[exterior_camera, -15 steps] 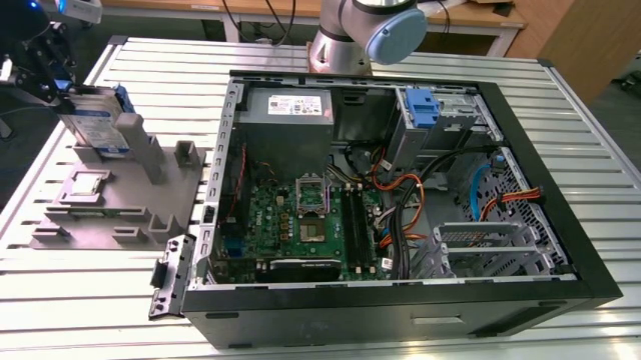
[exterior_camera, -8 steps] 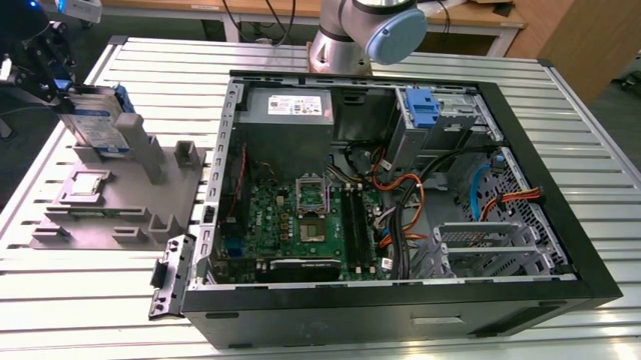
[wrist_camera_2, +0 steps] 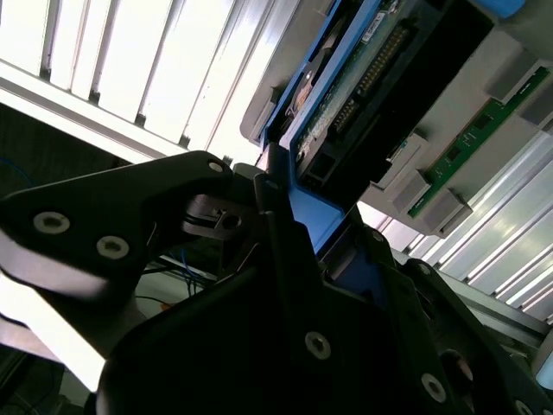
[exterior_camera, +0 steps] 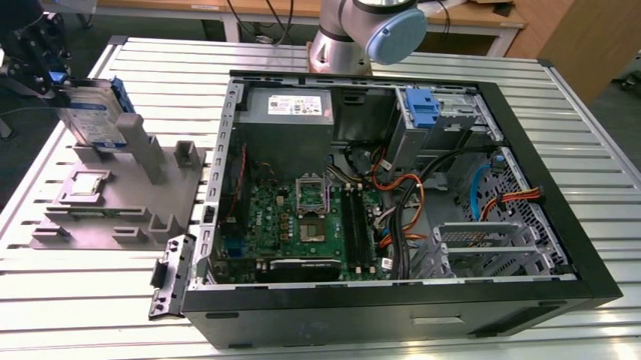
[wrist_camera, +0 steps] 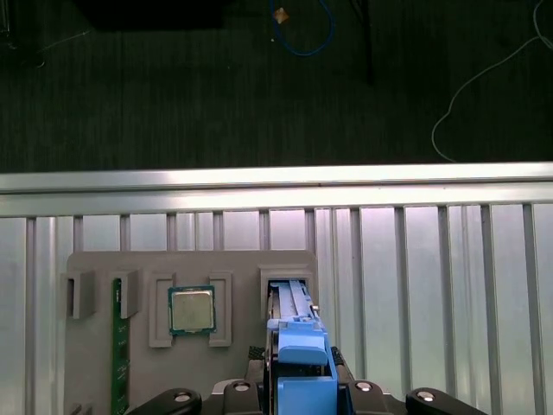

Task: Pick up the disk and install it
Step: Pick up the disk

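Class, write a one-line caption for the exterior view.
The tool grips the upright disk at the grey stand beside the open computer case.

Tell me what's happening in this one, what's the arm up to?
The arm's gripper is over the grey parts fixture at the exterior view's left, with its jaws closed on the blue carrier of the disk. The disk stands on edge at the fixture's upright holder; whether it has left the slot is not clear. The open computer case sits beside the fixture, and the disk is not yet installed in it.
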{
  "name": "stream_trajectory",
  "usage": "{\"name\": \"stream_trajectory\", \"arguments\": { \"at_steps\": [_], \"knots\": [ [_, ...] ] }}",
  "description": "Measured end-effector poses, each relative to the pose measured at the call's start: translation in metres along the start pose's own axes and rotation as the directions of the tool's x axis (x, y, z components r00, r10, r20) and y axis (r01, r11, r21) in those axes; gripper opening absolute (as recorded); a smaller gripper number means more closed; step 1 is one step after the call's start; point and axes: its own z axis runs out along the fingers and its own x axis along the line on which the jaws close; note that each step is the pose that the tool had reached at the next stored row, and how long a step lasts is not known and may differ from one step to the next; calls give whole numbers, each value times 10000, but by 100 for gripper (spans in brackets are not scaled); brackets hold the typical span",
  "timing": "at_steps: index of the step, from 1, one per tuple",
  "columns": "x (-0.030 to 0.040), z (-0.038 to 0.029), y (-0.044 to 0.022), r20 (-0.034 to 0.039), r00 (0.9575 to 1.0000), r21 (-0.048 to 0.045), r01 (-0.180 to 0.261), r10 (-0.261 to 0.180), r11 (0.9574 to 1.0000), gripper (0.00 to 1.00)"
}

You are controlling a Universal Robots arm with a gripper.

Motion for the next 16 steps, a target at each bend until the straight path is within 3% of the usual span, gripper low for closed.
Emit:
{"name": "stream_trajectory", "arguments": {
  "at_steps": [16],
  "knots": [
    [-1, -15, 0, -1, 10000, 1, 0, 0, 10000, 37]
  ]
}}
